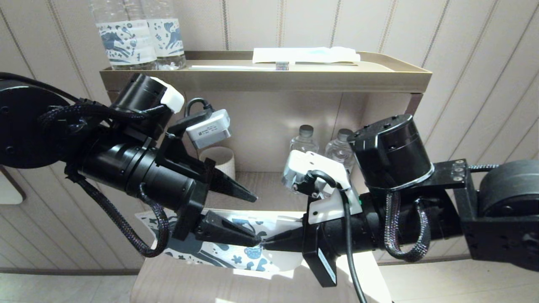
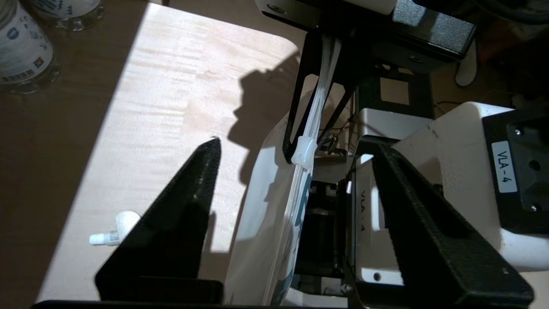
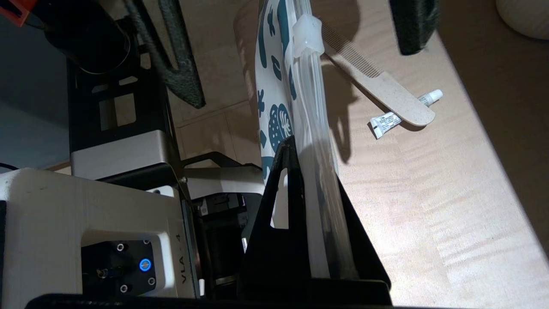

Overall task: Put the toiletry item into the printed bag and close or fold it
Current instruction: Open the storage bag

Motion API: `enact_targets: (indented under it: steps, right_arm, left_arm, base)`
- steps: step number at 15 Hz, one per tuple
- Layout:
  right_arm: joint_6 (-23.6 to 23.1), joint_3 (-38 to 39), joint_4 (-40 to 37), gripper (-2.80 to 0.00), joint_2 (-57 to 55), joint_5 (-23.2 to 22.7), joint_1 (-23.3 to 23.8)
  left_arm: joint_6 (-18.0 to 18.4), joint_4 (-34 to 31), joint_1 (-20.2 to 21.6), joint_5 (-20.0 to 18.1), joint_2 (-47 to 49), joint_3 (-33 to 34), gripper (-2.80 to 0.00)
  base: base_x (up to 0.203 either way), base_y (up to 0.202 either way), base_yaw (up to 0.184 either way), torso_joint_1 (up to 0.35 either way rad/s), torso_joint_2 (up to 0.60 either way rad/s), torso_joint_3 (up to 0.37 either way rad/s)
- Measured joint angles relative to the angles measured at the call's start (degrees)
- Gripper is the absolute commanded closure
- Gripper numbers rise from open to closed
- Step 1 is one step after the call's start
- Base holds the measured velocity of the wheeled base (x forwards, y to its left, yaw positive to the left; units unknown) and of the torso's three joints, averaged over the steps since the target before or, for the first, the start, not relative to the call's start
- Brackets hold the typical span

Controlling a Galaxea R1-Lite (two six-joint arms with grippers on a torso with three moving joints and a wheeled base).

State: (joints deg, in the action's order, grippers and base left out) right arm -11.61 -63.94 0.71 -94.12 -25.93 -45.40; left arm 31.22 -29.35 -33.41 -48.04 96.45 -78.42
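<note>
The printed bag point(image 1: 252, 263) hangs edge-up over the wooden table, white with dark blue motifs. My right gripper point(image 1: 265, 244) is shut on its zip edge point(image 3: 317, 180). The white zip slider point(image 3: 306, 36) sits further along that edge. My left gripper point(image 1: 254, 219) is open and straddles the bag point(image 2: 266, 206), one finger on each side, with the slider point(image 2: 303, 150) between its tips and neither finger touching. The beige comb point(image 3: 377, 83) lies flat on the table outside the bag, its teeth end hidden behind the bag, its handle resting on a small white tube point(image 3: 403, 116).
A tan tray point(image 1: 269, 80) above holds two labelled water bottles point(image 1: 139, 38), a toothbrush point(image 1: 236, 66) and a wrapped packet point(image 1: 303, 54). Two small bottles point(image 1: 303, 141) and a white cup point(image 1: 219, 158) stand at the back of the lower shelf.
</note>
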Motion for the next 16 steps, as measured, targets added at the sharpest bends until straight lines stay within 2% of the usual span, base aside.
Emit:
enact_targets:
  steps: [3, 6, 9, 16]
  right_arm:
    - [0.0, 0.04, 0.02, 0.0, 0.05, -0.01, 0.01]
    - [0.0, -0.03, 0.05, 0.0, 0.11, -0.01, 0.04]
    - [0.0, 0.07, 0.04, 0.0, 0.18, -0.02, -0.05]
    - [-0.39, 2.87, 0.27, 0.0, 2.96, -0.02, 1.73]
  left_arm:
    - [-0.13, -0.01, -0.19, -0.17, 0.07, 0.1, 0.0]
    - [0.13, -0.02, -0.19, -2.95, 0.24, 0.06, 0.0]
    - [0.42, -0.02, -0.16, -3.83, 0.38, 0.28, 0.0]
    - [0.75, 0.0, 0.69, -3.63, 0.12, 1.32, 0.0]
  base:
    - [0.0, 0.0, 0.0, 0.0, 0.0, 0.0]
    - [0.0, 0.0, 0.0, 0.0, 0.0, 0.0]
    - [0.0, 0.0, 0.0, 0.0, 0.0, 0.0]
    - [0.0, 0.0, 0.0, 0.0, 0.0, 0.0]
